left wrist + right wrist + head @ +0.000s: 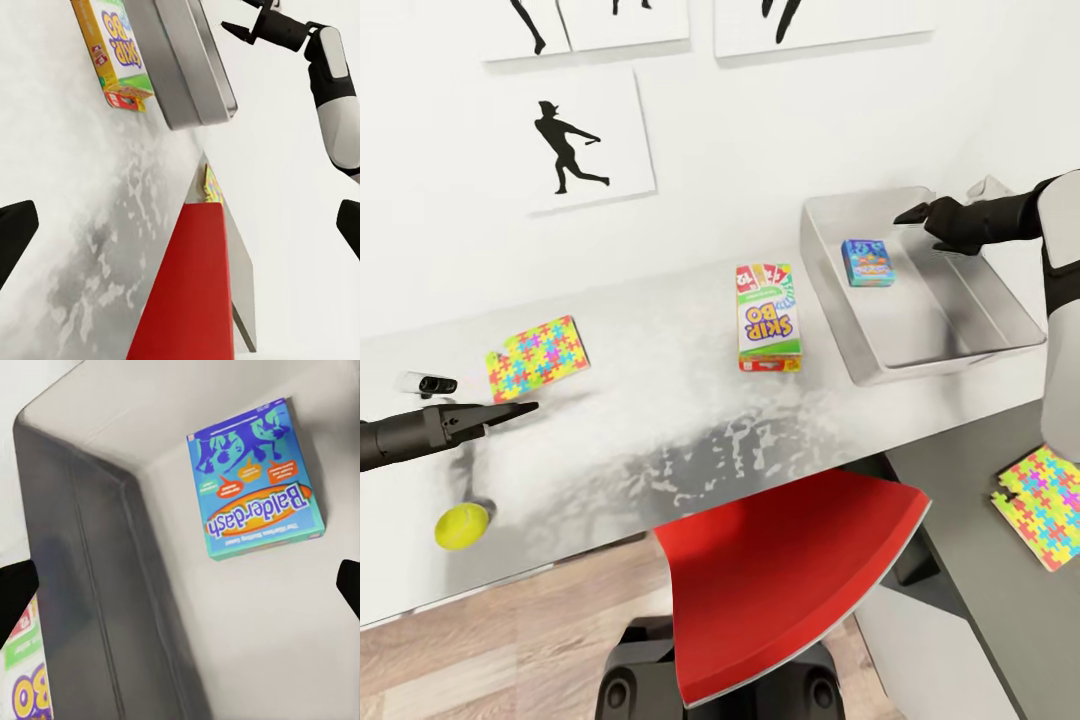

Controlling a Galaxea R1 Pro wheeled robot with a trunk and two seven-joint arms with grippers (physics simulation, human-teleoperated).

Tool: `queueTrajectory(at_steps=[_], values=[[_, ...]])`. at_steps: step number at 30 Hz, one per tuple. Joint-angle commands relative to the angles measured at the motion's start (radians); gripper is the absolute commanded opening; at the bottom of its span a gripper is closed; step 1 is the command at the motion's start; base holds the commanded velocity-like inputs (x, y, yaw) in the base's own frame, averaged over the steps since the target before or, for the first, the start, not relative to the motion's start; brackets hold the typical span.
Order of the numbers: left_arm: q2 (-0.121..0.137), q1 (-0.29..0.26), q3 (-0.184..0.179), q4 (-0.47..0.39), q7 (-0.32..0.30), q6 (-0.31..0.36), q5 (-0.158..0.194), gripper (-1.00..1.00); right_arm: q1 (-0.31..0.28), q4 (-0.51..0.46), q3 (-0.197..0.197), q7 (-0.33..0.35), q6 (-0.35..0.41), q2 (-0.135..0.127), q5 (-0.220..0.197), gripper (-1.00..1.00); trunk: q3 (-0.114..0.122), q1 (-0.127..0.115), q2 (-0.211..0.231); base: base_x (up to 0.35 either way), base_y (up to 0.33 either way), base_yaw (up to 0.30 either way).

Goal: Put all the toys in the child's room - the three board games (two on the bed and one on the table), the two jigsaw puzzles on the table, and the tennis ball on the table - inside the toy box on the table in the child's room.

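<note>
Child's-room desk, contents as seen from the head camera. Toy box [838, 300]: shallow light grey bin at the right end of the pale table [660, 440], holding one item, the blue Balderdash board game [867, 262], lying flat on the bin floor near the far wall; in the right wrist view the same box [259, 484] lies face up with its cartoon cover legible. Right gripper [917, 213]: black, hovering above the bin's far right part, holding nothing; its fingertips sit at opposite edges of the wrist picture, so the jaws stand wide apart. Skip-Bo board game [768, 317]: green-white with a red band, flat on the table just beside the bin's left wall, apart from it. Jigsaw puzzle [538, 358]: multicoloured card lying flat toward the table's left. Left gripper [520, 408]: near that puzzle's front edge, empty, fingers spread wide in its wrist view; whether a tip touches the card is hard to judge. Tennis ball [462, 525]: yellow-green, near the table's front left edge. Second jigsaw puzzle [1045, 505]: on the dark grey surface at lower right. Red chair back [780, 590]: tucked against the table front. Small white camera-like device [428, 383]: at the table's left. Silhouette prints [575, 140]: on the white wall behind.
</note>
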Motion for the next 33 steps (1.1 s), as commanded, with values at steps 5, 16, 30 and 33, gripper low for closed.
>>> queueTrajectory(at_steps=[5, 16, 30, 33], values=[[0.0, 0.0, 0.0, 0.0, -0.004, 0.011, -0.001, 1.0, 0.0, -0.028, -0.002, 0.01, 0.01, 0.0, 0.01, 1.0, 0.007, 0.001, -0.001, -0.001, 0.0, 0.0], [0.0, -0.009, 0.0, 0.0, -0.004, 0.011, -0.001, 1.0, 0.0, -0.042, -0.003, 0.01, 0.01, 0.0, 0.008, 1.0, 0.025, 0.001, -0.001, 0.0, 0.0, 0.0], [0.021, -0.021, 0.001, 0.006, -0.004, 0.011, -0.002, 1.0, 0.006, -0.059, 0.003, 0.01, 0.01, 0.0, 0.006, 1.0, 0.049, 0.001, -0.001, 0.0, 0.0, 0.0], [0.025, -0.021, 0.002, 0.007, -0.004, 0.011, -0.002, 1.0, 0.012, -0.083, 0.003, 0.01, 0.01, 0.0, 0.005, 1.0, 0.054, 0.001, -0.001, 0.0, 0.0, 0.0]])
